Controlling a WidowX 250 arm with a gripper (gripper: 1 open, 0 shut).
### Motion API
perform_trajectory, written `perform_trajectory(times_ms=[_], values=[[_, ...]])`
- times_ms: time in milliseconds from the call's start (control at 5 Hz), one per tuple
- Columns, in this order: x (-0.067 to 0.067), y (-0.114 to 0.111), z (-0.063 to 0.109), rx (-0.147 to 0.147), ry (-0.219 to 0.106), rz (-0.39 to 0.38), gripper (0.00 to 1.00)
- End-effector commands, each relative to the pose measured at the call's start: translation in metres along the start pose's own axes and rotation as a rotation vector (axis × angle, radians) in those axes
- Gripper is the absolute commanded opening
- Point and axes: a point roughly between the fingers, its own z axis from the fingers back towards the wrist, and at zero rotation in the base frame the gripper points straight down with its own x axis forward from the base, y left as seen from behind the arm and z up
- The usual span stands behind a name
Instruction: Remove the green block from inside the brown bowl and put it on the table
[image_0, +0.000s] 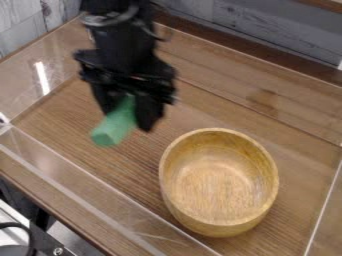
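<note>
Gripper (118, 108) closing firmly on green block (114, 125), whose long axis is pointing toward the front-left, beside the bowl (219, 182).

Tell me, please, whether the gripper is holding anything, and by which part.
The gripper holds the green block with its near end sticking out past the fingers; the exact contact is blurred.
</note>
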Motion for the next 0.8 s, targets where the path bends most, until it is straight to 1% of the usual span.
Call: perform_trajectory(times_ms=[0,200,600], values=[[0.006,0.037,-0.004,0.010,-0.045,-0.046,0.00],[0.010,0.054,-0.013,0.017,-0.056,-0.050,0.00],[0.018,0.064,-0.036,0.028,-0.058,-0.028,0.00]])
